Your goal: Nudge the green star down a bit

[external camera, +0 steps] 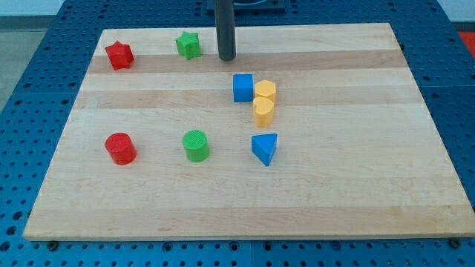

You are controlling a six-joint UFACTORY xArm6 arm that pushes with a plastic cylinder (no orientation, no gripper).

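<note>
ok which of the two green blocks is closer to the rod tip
The green star near the view's top, just left of my tip. The green cylinder sits much lower on the board.

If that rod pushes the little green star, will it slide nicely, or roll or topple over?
The green star looks squat and flat-bottomed, so it will probably slide rather than tip or roll. Its points may make it spin if my tip, now just to its right in the view, catches it off-centre. The wooden board looks smooth, so a light nudge should be enough.
</note>
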